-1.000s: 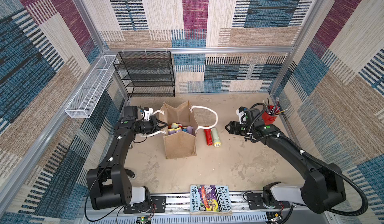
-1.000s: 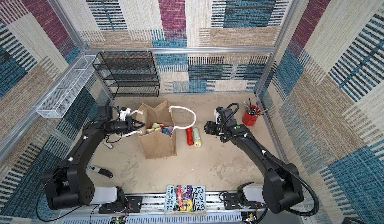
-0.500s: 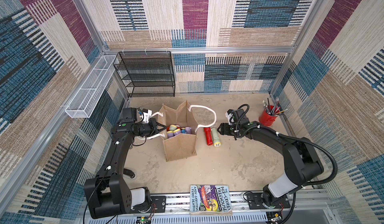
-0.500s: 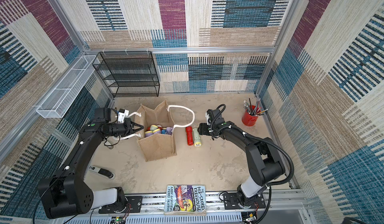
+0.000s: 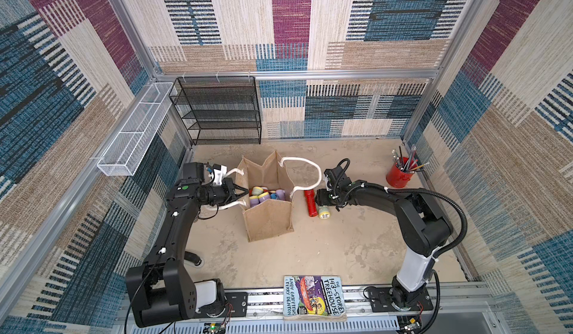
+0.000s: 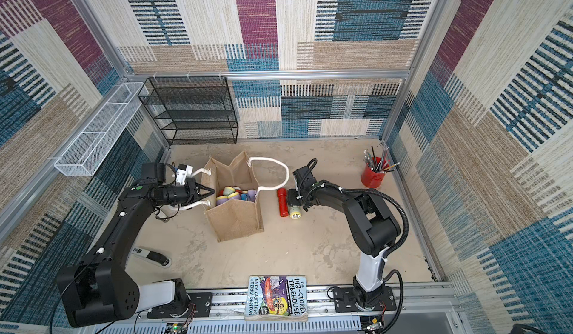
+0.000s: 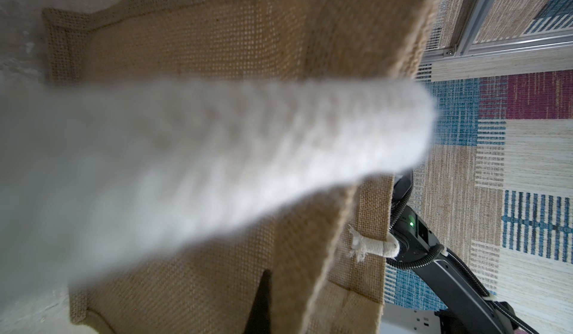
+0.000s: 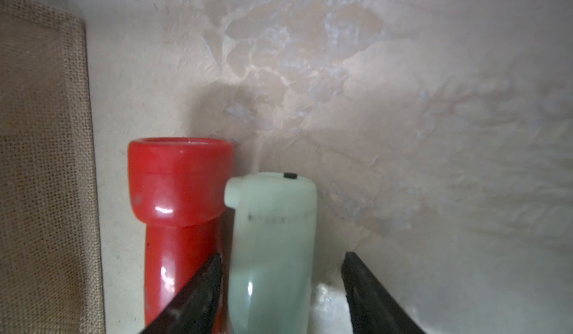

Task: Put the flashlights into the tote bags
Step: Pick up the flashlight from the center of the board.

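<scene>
Tote bag [image 5: 268, 224] stands mid-table, mouth open, with many flashlights [image 5: 263, 194] inside. Left gripper [image 5: 245, 193] is pinched together on the rim at its own side.

Right gripper [image 8: 282, 255] straddles the pale green flashlight [image 8: 273, 224] lying on the table, jaws apart and not clamped.

We judge this the grasp step. Next: close, lift, and clear the rope handle [image 5: 310, 165]. The red flashlight [image 8: 179, 186] just beside it crowds one finger.

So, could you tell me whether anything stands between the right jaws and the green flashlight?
Nothing visible: the jaws straddle the green flashlight. The red flashlight lies against it, one jaw between them.
</scene>
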Controlling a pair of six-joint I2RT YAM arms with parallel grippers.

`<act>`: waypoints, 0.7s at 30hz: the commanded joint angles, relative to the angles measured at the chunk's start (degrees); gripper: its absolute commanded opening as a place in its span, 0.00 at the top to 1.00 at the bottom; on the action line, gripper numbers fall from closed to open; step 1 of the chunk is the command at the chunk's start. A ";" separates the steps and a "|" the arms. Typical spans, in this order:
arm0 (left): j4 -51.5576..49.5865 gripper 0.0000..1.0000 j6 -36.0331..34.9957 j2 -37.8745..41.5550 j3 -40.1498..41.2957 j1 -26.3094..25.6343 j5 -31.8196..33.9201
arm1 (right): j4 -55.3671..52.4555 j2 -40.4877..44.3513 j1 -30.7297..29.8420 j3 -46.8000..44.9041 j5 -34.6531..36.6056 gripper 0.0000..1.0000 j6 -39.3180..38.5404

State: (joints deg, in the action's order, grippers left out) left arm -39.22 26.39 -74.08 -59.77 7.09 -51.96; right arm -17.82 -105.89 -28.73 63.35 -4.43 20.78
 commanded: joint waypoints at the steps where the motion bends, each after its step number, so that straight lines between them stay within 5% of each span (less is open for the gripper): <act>1: -0.77 0.94 -1.17 0.52 0.35 0.02 -0.67 | -1.40 -2.21 -0.57 1.13 3.76 0.37 -0.25; 15: -9.15 0.95 -5.13 0.89 -1.07 -0.22 2.98 | -9.62 -9.62 -5.18 7.42 11.20 0.56 0.25; 21: -9.61 0.95 -2.39 3.88 -0.53 -0.24 2.54 | -10.12 -4.54 -5.45 4.63 9.79 0.66 4.12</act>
State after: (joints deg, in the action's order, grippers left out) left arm -46.13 23.46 -71.53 -60.49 6.85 -49.17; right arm -18.24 -111.68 -34.00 69.38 8.01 21.39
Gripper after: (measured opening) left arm 0.064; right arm 0.387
